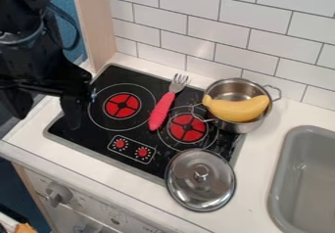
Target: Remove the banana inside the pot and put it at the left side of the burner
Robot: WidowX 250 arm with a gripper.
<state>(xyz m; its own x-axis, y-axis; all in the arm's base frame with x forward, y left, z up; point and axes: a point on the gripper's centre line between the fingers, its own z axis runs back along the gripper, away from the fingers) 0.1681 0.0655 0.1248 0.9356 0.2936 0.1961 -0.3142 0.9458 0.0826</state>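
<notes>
I have the gripper point(46, 107) over the left part of the cooktop point(91, 138), its jaws open and holding nothing, well apart from the toy banana point(239, 110). The banana lies crosswise in the mouth of the metal pot point(241, 127), bulging above the near rim with its left tip poking out over the wall. For the pick, I'd come straight down over its middle, one jaw on each side of the narrow width. The near jaw has little room beside the rim, so I'd keep the descent shallow; catching the rim or a side handle could drag the pot. I'd close gently, since the smooth curve may roll, then lift clear before crossing left.

The pot stands at the cooktop's right rear, and the banana is all I can make out in it. Its lid point(190, 190) lies apart at the front, knob up. A pink-handled fork point(162, 110) sits between the pot and the left burner point(123, 105), so I'd carry high over it and lower the banana left of that burner.
</notes>
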